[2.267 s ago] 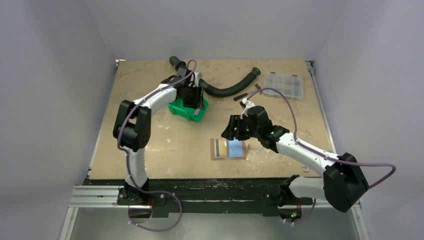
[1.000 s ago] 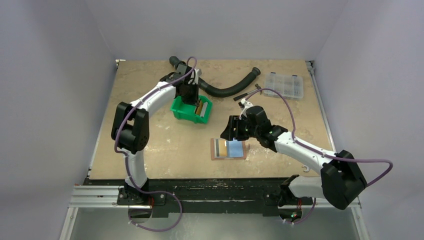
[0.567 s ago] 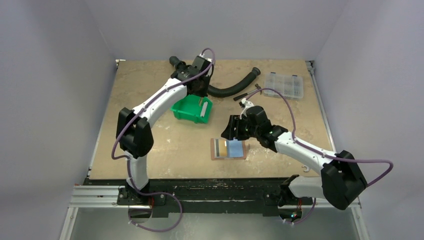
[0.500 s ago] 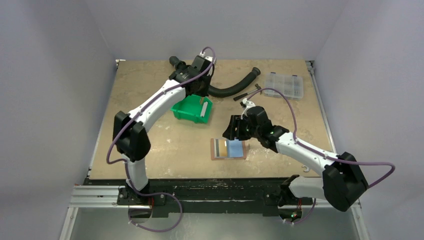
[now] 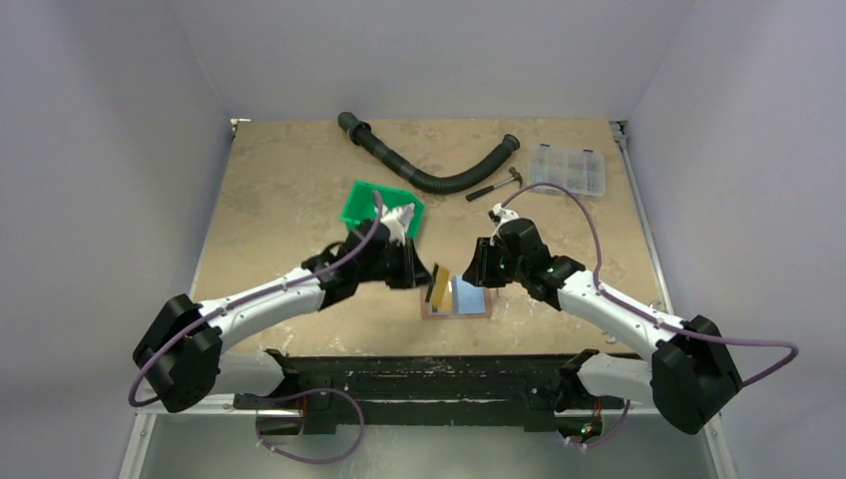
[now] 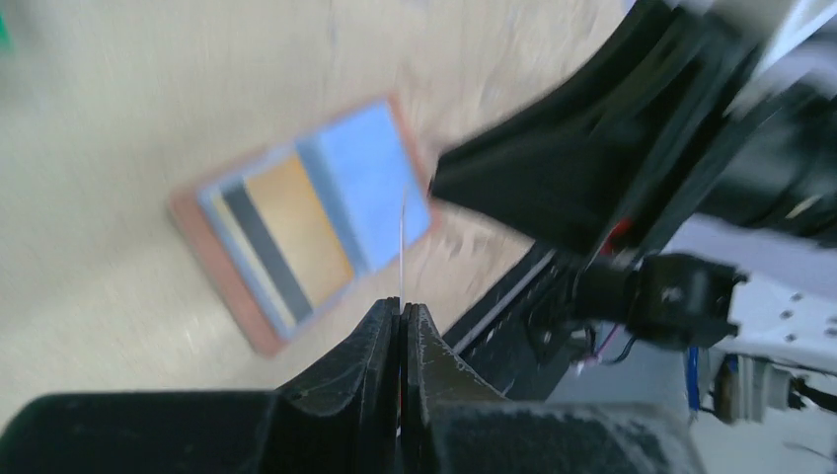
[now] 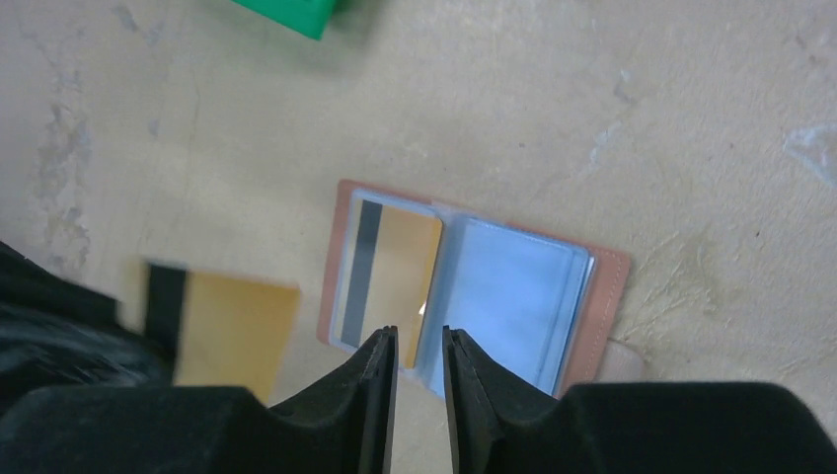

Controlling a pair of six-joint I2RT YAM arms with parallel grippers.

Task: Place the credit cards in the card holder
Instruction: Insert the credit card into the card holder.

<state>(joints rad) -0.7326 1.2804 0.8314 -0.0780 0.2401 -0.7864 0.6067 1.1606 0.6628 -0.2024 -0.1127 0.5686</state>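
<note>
Pinches a gold card point(image 7: 222, 326) in the left gripper point(image 6: 403, 308), fingers pressed tight on it, card tilted, just left of the holder point(image 7: 607, 296). Hangs the right gripper point(image 7: 418, 341) over the middle of the holder, fingers a little apart, nothing between them. Lies open and flat on the table point(image 5: 299, 170), with a second gold card point(image 7: 395, 262) in its left half and an empty blue pocket point(image 7: 513, 286) in its right half. Behind the holder and to its left, a green bin point(image 5: 361, 205); farther back, a black hose point(image 5: 429, 180).
</note>
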